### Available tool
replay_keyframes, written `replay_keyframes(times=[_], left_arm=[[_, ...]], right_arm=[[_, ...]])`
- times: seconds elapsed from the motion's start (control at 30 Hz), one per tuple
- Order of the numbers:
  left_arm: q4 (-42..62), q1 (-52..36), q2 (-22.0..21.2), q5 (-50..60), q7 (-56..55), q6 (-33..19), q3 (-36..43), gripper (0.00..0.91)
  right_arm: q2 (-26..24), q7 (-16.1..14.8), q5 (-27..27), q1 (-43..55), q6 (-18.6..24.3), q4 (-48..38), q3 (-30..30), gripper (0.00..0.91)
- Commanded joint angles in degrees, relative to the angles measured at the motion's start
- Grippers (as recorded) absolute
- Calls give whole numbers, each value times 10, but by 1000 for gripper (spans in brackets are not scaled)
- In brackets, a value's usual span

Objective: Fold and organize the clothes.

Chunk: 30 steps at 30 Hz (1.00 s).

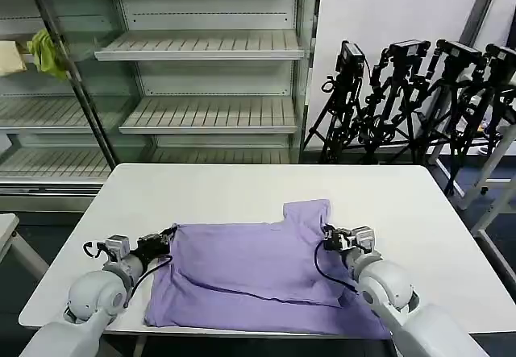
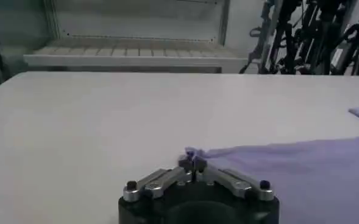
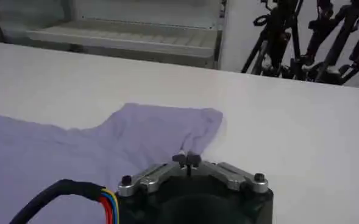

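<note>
T-shirt: a lavender T-shirt (image 1: 250, 272) is laid flat on the white table (image 1: 242, 188), toward the near edge, with one sleeve (image 1: 308, 212) stretched toward the far side. A fold line is seen running across the lower part of the cloth.

Left gripper: the left gripper (image 1: 168, 239) is placed at the left far corner of the shirt. In the left wrist view its fingertips (image 2: 192, 160) are seen pressed together, with a small pinch of the lavender fabric (image 2: 301, 170) caught between them, just above the table surface.

Right gripper: the right gripper (image 1: 329, 238) is set at the right edge of the shirt, just below the outstretched sleeve. In the right wrist view its fingertips (image 3: 187, 159) are drawn together on the shirt's edge (image 3: 106, 143); the cloth appears to be nipped there, though the contact is small.

Surroundings: empty metal shelving (image 1: 201, 47) is seen behind the table, with a yellow-green cloth (image 1: 47, 52) hung at its left, and a row of black tripods (image 1: 411, 99) is stood at the right.
</note>
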Motion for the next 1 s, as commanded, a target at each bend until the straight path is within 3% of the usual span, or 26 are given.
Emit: replay_keyframes(times=[0.03,0.43,1.0], left_arm=[[-5,3,0,2,0,-5,-3,20],[-25,14,-2,1,2,-20,-19,0],[-92,65,4,0,1,-20,-63,0]], right_arm=[[0,-2,-2,-2,3,2,3,0],[1,-11,-15,-6,19,8,13,0],[-31,-21,-14,-80,27,75,76,0]])
